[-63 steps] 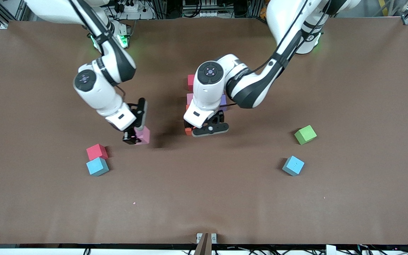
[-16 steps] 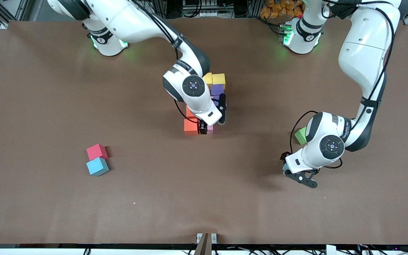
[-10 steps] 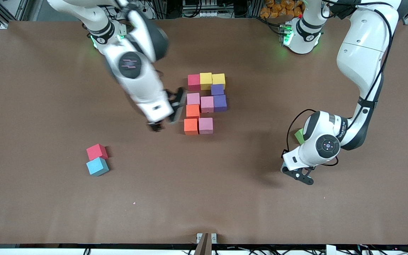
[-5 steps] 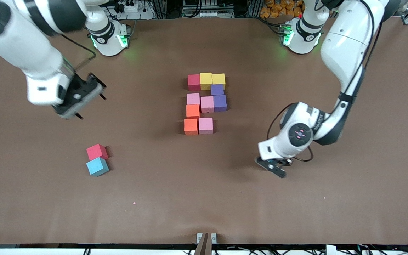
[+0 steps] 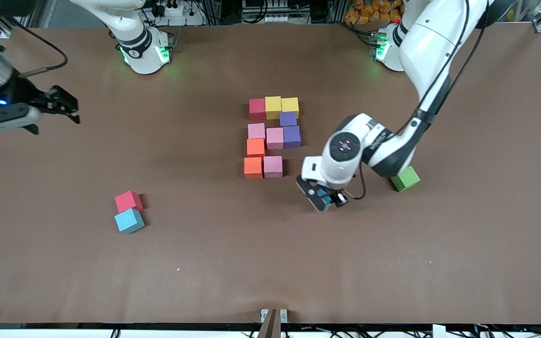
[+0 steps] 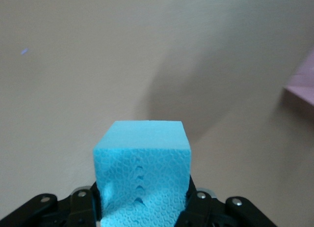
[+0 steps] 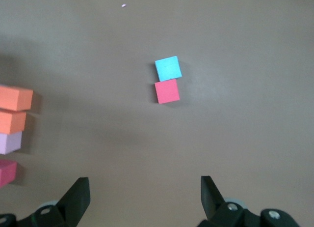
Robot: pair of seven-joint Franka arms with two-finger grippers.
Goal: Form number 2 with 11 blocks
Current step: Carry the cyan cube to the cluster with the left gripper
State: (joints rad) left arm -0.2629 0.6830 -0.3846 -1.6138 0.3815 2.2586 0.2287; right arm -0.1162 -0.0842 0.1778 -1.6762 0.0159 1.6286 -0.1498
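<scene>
Several blocks lie together mid-table as a partial number 2: red (image 5: 257, 109), two yellow (image 5: 281, 106), two purple (image 5: 291, 136), three pink (image 5: 274, 138) and two orange (image 5: 253, 167). My left gripper (image 5: 325, 199) is shut on a light blue cube (image 5: 323, 195), held low over the table beside the nearest pink cube (image 5: 273, 166). In the left wrist view the light blue cube (image 6: 141, 163) fills the jaws of my left gripper (image 6: 141, 200), with a pink edge (image 6: 301, 89) off to one side. My right gripper (image 5: 66, 107) is open and empty, raised at the right arm's end.
A green cube (image 5: 405, 179) sits beside the left arm's elbow. A loose red cube (image 5: 128, 201) and a blue cube (image 5: 129, 220) touch each other toward the right arm's end. The right wrist view shows this red cube (image 7: 167, 91) and blue cube (image 7: 168, 68).
The left arm has carried the light blue cube from near the green cube toward the cluster. The right arm has let go of a pink cube at the cluster and swung away, raised.
</scene>
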